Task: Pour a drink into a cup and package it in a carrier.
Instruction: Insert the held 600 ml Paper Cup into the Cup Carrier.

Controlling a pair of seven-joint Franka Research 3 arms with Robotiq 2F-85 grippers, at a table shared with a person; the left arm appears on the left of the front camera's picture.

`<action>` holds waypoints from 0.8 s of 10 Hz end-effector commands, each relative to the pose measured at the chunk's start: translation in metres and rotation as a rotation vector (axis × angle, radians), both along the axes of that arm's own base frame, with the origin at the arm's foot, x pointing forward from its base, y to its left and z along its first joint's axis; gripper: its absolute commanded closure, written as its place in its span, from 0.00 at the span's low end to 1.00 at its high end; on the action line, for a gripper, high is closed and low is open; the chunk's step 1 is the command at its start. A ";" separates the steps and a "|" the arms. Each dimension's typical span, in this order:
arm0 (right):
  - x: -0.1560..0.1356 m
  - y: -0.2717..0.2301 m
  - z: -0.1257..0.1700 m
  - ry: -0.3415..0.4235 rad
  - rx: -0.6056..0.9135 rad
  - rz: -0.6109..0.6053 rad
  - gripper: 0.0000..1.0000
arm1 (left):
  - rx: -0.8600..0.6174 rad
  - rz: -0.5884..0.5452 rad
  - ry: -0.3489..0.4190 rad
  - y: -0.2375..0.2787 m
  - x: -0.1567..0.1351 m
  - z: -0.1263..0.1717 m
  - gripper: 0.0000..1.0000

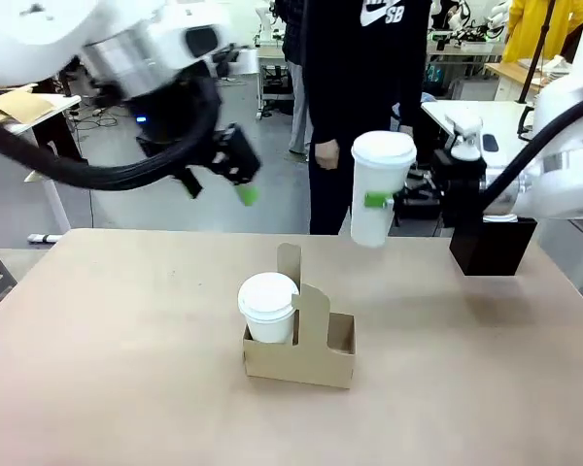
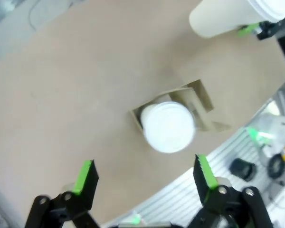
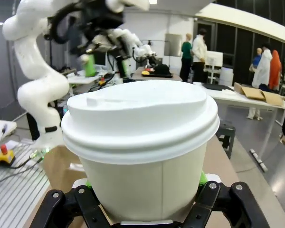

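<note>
My right gripper (image 1: pixel 381 201) is shut on the cup (image 1: pixel 379 184), a tall white paper cup with a white lid, and holds it slightly tilted in the air above the table, behind and to the right of the carrier (image 1: pixel 316 354). In the right wrist view the cup (image 3: pixel 142 142) sits between the pads of that gripper (image 3: pixel 145 194). The brown cardboard carrier holds another white lidded cup (image 1: pixel 267 303) in its left slot; its right slot is empty. My left gripper (image 1: pixel 219 186) hangs open high over the table's left. From above, the left gripper (image 2: pixel 145 168) has the carrier (image 2: pixel 202 102) beyond it. The drink is out of view.
A person in dark clothes (image 1: pixel 360 87) stands at the far edge behind the held cup. A black box (image 1: pixel 491 248) sits at the back right. The brown table (image 1: pixel 117 359) lies bare left of and in front of the carrier.
</note>
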State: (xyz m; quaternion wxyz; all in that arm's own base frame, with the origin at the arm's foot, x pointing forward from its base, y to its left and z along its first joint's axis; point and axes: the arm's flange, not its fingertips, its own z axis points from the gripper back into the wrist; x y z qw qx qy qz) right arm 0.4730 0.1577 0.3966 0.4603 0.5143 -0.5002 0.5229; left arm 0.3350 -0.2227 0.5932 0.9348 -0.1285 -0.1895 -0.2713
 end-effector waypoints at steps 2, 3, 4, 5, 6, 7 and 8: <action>-0.032 0.006 -0.025 -0.099 0.023 0.036 0.20 | -0.120 -0.117 -0.017 0.047 0.003 -0.044 0.00; -0.034 0.008 -0.022 -0.055 0.007 0.059 0.20 | -0.109 -0.101 -0.023 0.052 0.008 -0.049 0.00; -0.022 0.004 -0.027 -0.055 0.010 0.017 0.20 | 0.060 0.122 0.068 0.051 0.023 -0.057 0.00; -0.022 0.004 -0.027 -0.055 0.010 0.017 0.20 | -0.073 -0.090 -0.026 0.055 0.009 -0.043 0.00; -0.022 0.004 -0.027 -0.055 0.010 0.017 0.20 | -0.073 -0.090 -0.026 0.055 0.009 -0.043 0.00; -0.029 0.005 -0.035 -0.049 0.005 0.027 0.20 | -0.032 -0.019 0.011 0.061 0.018 -0.058 0.00; -0.040 0.013 -0.032 -0.036 0.004 0.125 0.20 | -0.060 -0.082 -0.057 0.069 0.018 -0.071 0.00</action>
